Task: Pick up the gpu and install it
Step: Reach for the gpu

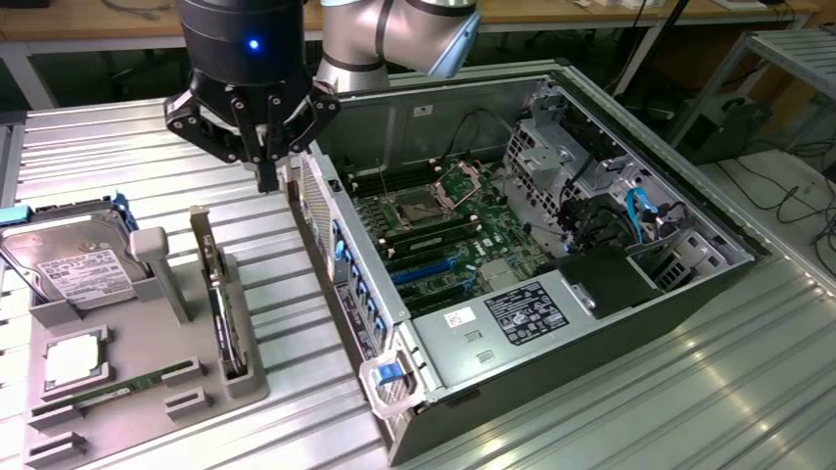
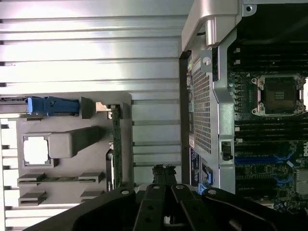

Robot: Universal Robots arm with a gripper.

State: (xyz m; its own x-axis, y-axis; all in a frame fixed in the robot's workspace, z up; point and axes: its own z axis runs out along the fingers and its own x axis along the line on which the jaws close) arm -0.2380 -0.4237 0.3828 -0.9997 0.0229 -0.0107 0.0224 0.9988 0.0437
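Observation:
The gpu (image 1: pixel 217 294) stands on its long edge in a slot of the grey holder (image 1: pixel 157 338), its silver bracket end toward the back. In the wrist view the gpu (image 2: pixel 116 144) appears edge-on as a thin green strip. My gripper (image 1: pixel 268 178) hangs above the metal table, between the holder and the computer case, a little beyond the gpu's bracket end and apart from it. Its dark fingers (image 2: pixel 163 172) are shut together with nothing between them.
The open computer case (image 1: pixel 575 294) lies on its side at the exterior view's right, its motherboard and blue slots (image 1: pixel 425 269) exposed. The holder also carries a hard drive (image 1: pixel 78 259), a processor chip (image 1: pixel 72 357) and a memory stick (image 1: pixel 124 385). The ribbed table (image 1: pixel 117 147) surrounds them.

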